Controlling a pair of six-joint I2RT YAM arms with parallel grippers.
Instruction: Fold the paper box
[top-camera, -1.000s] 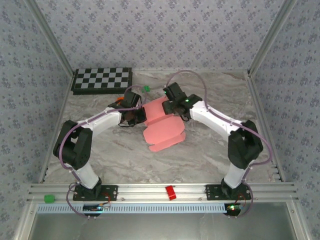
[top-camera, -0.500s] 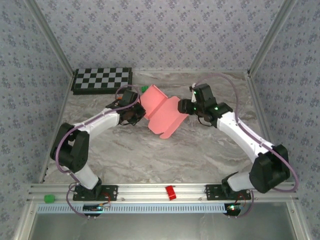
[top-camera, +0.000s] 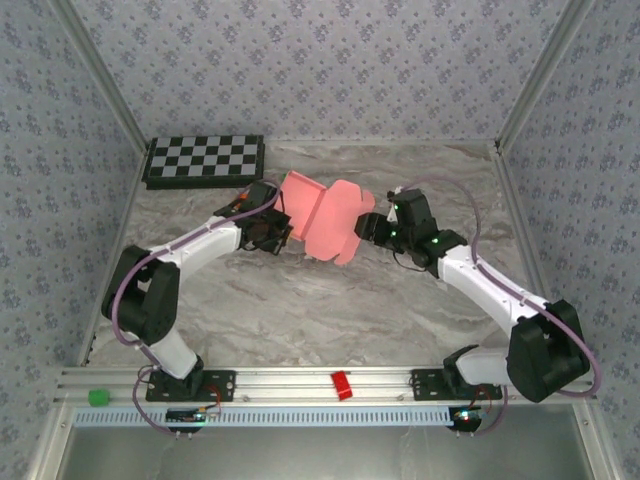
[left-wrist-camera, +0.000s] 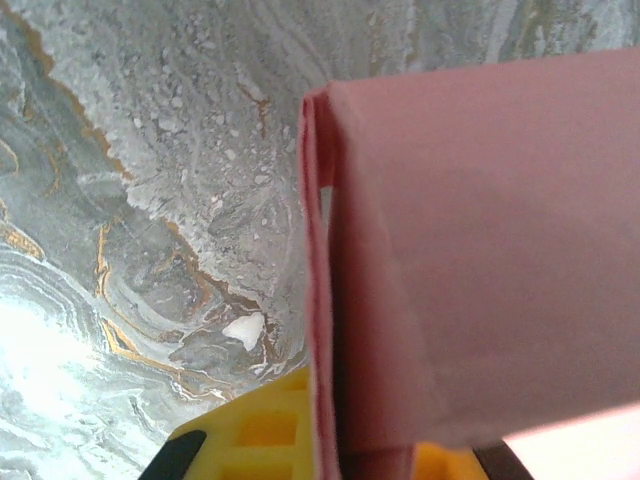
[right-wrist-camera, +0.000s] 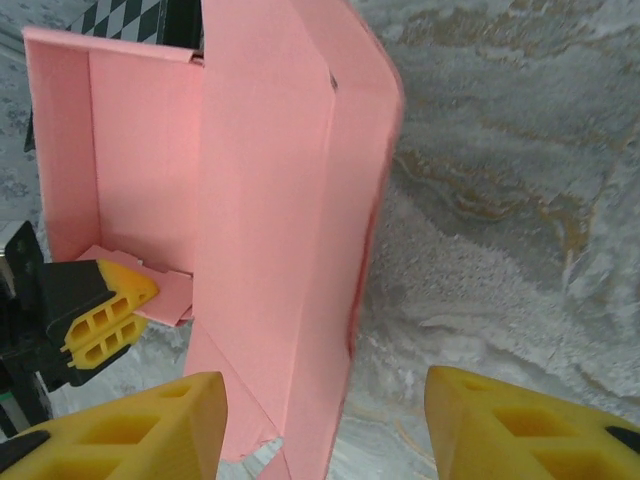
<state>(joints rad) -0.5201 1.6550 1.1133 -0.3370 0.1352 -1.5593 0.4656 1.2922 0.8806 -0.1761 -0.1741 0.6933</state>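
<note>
While the paper box stands tilted up at the far middle of the table, its left edge sits clamped in the left gripper — its right flap runs edge-on between the right gripper jaws, which stand apart, nearer the left finger.

- No text, label, brand, number or sign can be read.
- Box: plain pink card, with no print on the faces that show.
- Checkerboard, upper left of the frame: black and white squares, no characters.
</note>
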